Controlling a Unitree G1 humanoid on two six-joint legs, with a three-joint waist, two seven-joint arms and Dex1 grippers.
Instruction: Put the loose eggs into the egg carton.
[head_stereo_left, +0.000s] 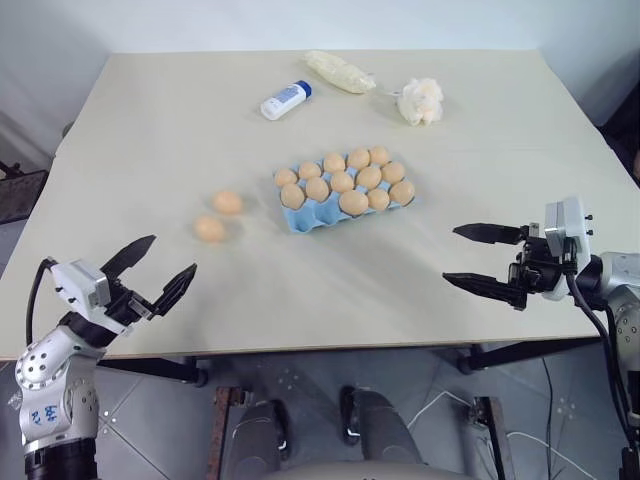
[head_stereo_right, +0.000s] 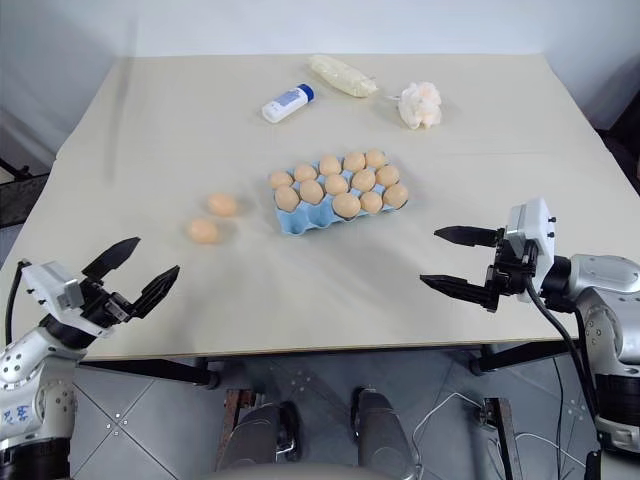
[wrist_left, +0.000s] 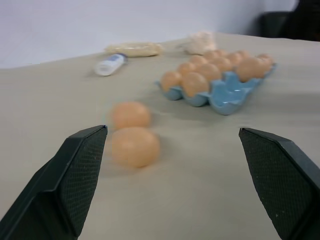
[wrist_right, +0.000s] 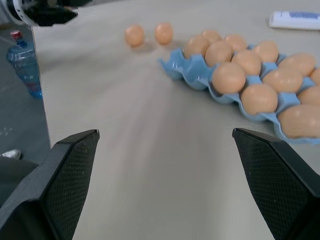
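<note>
Head stereo pair looks fwd and down over the beige rectangular table (head_stereo_left: 480, 150); both eyes share the same scene. L wrist cam sits low, close behind its wide-apart jaws, facing the light blue moulded pulp egg carton (wrist_left: 227, 92) beyond them. R wrist cam likewise, carton (wrist_right: 200, 75) ahead; both share it.

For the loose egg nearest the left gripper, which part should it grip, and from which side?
Probably across the short middle of the nearer egg, coming in level from the near side with the open left gripper. It lies on its side on the table, the second egg close behind, so the fingers should straddle only its width.
</note>
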